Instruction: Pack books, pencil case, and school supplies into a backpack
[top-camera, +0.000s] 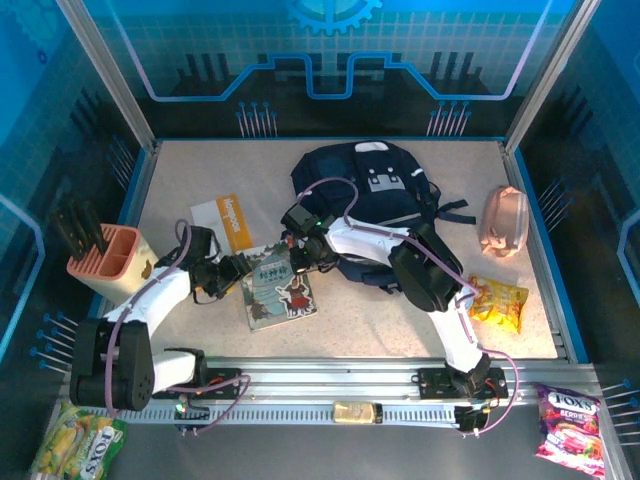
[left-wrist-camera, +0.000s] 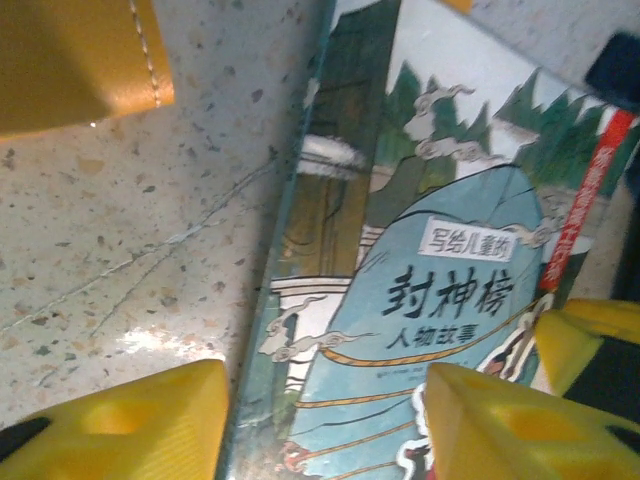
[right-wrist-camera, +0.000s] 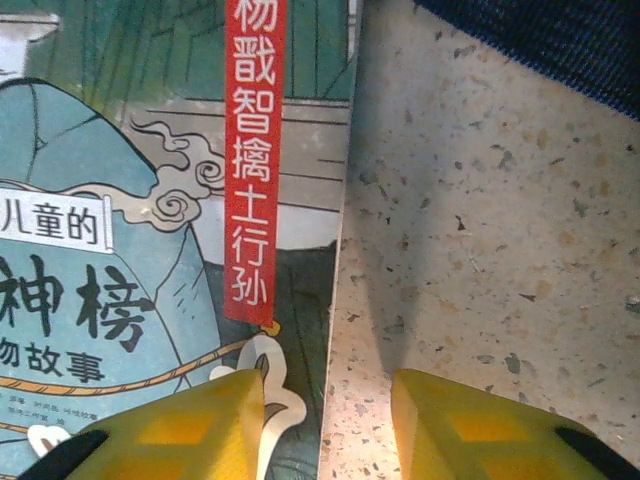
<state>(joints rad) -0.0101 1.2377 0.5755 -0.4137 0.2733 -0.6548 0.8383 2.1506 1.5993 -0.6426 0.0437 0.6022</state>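
Both pincers hang low over the grey-teal book, one at each long edge. The left pincer is half spread and pinches nothing: the book's left edge runs up between its yellow fingers, one over bare table and one over the cover. The right pincer is the same at the opposite edge, its jaws apart and astride it.

Ahead of the left pincer the cover reads 写给儿童的 on a white label, then 封神榜 and 人物故事 in black. Ahead of the right pincer a red strip reads 杨戬智擒土行孙.

The orange pad lies ahead of the left pincer and to its outer side, apart from the book, with bare speckled table between them. The navy backpack sits ahead of the right pincer and to its right, a clear stretch of table separating it from the book's edge. The pinkish pencil case lies well off to the right, past the backpack. A packet marked FOX'S lies outside the front rail.
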